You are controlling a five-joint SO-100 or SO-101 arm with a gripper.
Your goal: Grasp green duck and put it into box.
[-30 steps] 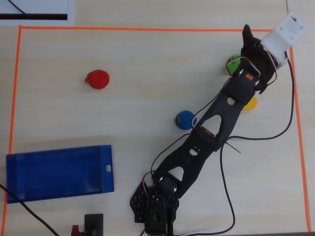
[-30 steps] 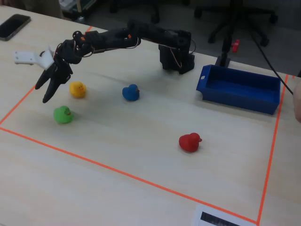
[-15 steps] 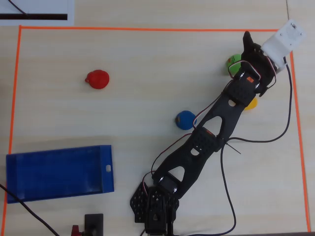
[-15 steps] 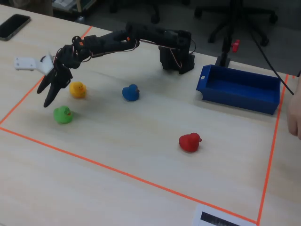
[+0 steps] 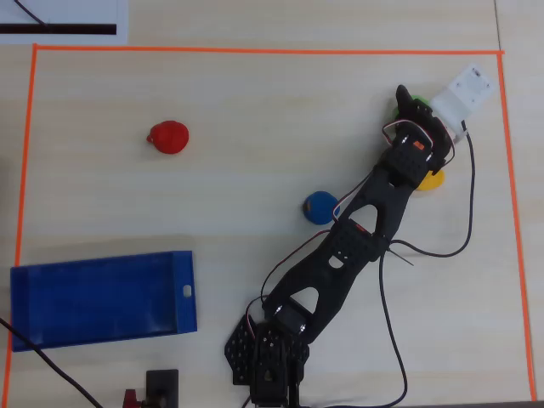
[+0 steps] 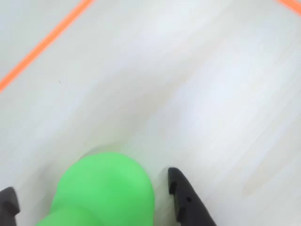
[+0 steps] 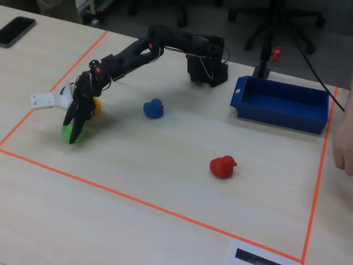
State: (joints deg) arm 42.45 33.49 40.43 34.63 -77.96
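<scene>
The green duck [image 6: 103, 193] fills the bottom of the wrist view, on the table between my two black fingers [image 6: 187, 200]. My gripper [image 6: 90, 182] is open and straddles it, with a gap on each side. In the fixed view the gripper [image 7: 75, 126] points down onto the duck [image 7: 73, 135] at the left, near the orange tape. In the overhead view the gripper [image 5: 406, 102] covers most of the duck [image 5: 396, 110] at the top right. The dark blue box [image 5: 102, 299] lies at the bottom left, far from the gripper; it is at the right in the fixed view [image 7: 281, 103].
A yellow duck [image 5: 433, 180] sits just beside my wrist. A blue duck [image 5: 320, 206] lies mid-table beside the arm. A red duck [image 5: 169, 136] is at the upper left. Orange tape [image 5: 255, 50] frames the work area. A person's hand [image 7: 345, 138] shows at the right edge.
</scene>
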